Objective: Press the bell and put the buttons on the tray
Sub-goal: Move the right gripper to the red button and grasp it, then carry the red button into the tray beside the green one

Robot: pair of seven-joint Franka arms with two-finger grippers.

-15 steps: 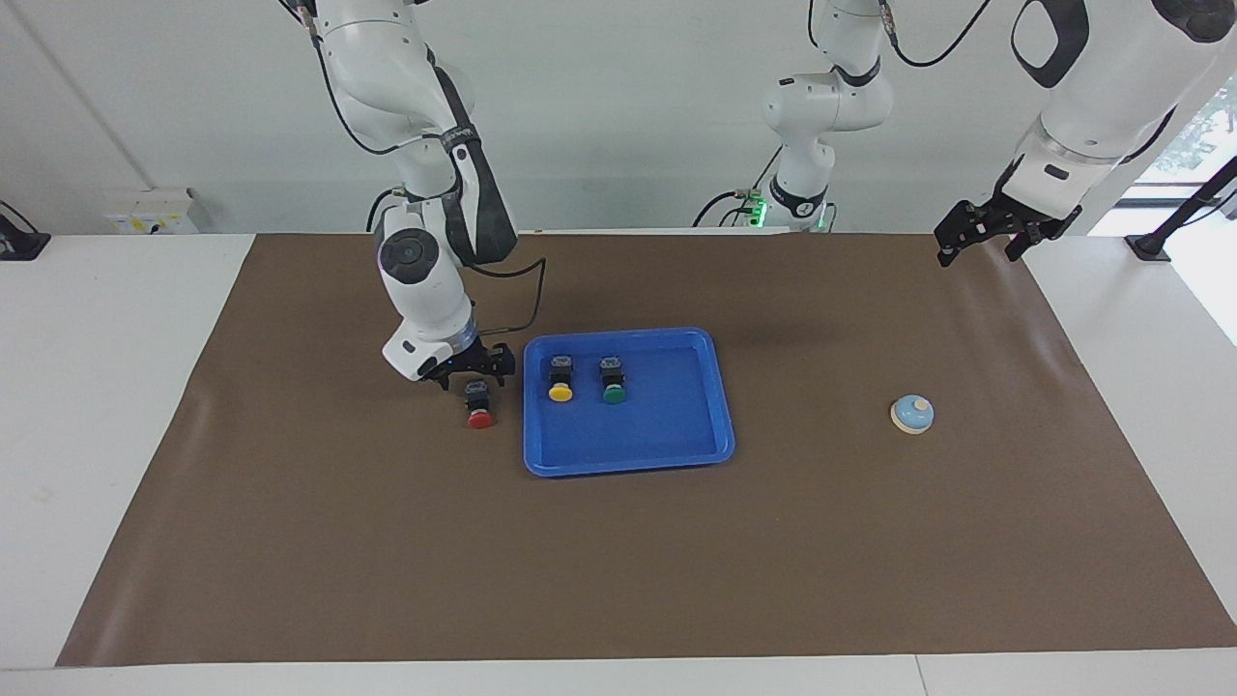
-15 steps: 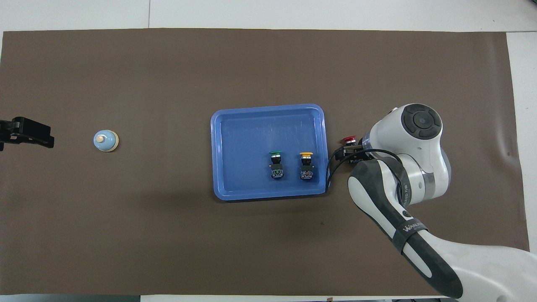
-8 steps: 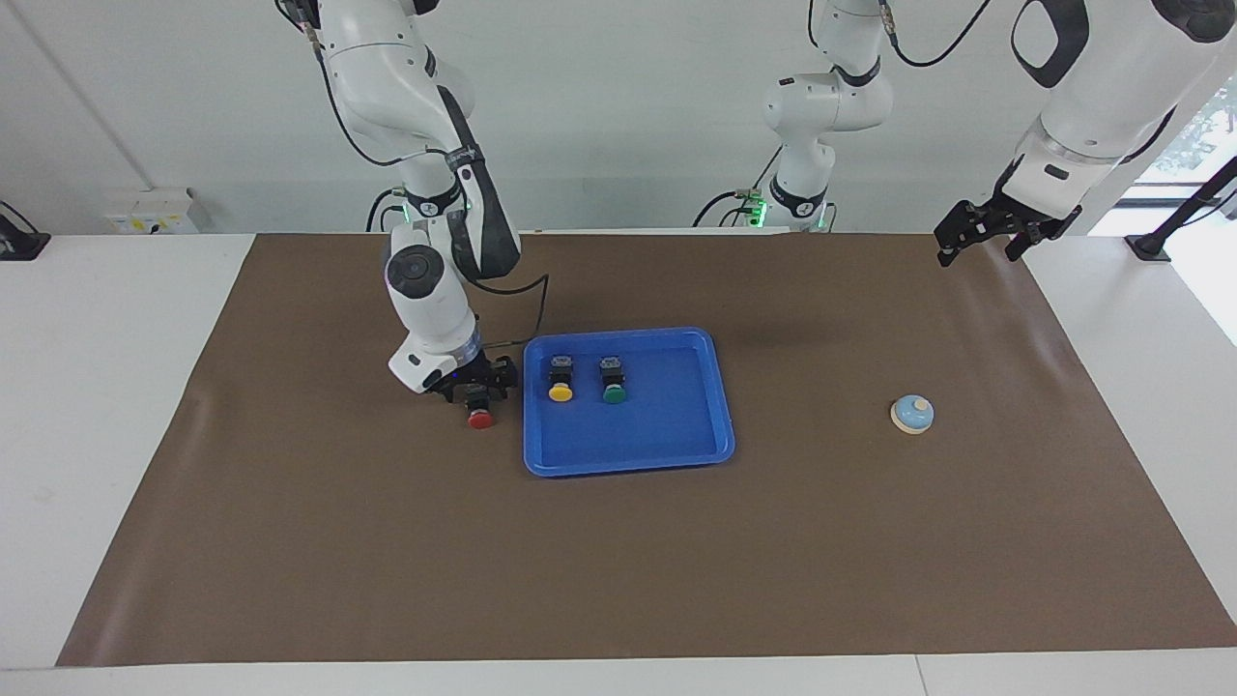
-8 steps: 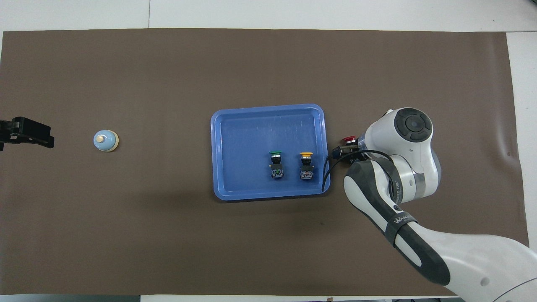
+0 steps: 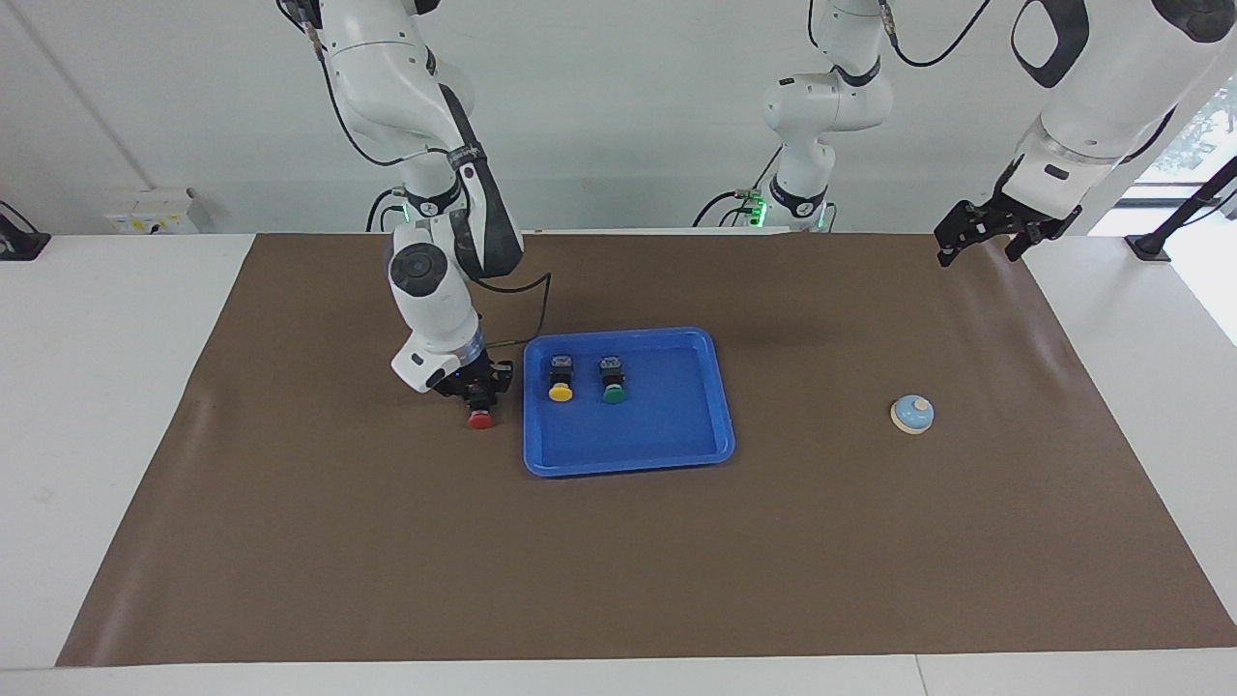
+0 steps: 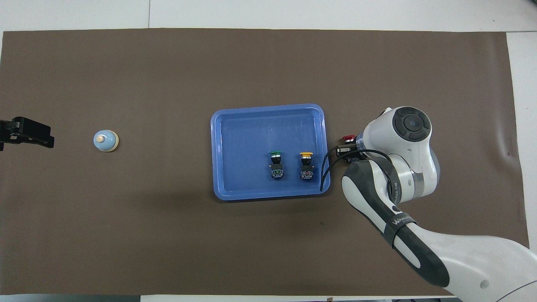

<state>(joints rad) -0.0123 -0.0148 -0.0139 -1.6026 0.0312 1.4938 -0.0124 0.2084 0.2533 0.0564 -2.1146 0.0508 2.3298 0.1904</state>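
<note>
A red-capped button (image 5: 479, 418) (image 6: 348, 138) lies on the brown mat beside the blue tray (image 5: 715, 425) (image 6: 218, 167), toward the right arm's end. My right gripper (image 5: 476, 394) (image 6: 349, 151) is down at the mat, shut on the red button's black body. Inside the tray, in its part nearer the robots, lie the yellow button (image 5: 560, 380) (image 6: 307, 165) and the green button (image 5: 613, 381) (image 6: 276, 165). The light-blue bell (image 5: 911, 414) (image 6: 105, 140) stands on the mat toward the left arm's end. My left gripper (image 5: 978, 237) (image 6: 26, 133) waits open in the air over the mat's edge.
The brown mat (image 5: 618, 561) covers most of the white table. A third robot base (image 5: 802, 208) stands at the table's edge nearest the robots. A black cable (image 6: 325, 170) from the right wrist hangs over the tray's corner.
My right gripper came down around the red button and shut on its black body. The left arm, bell, tray and the two buttons in the tray did not move.
</note>
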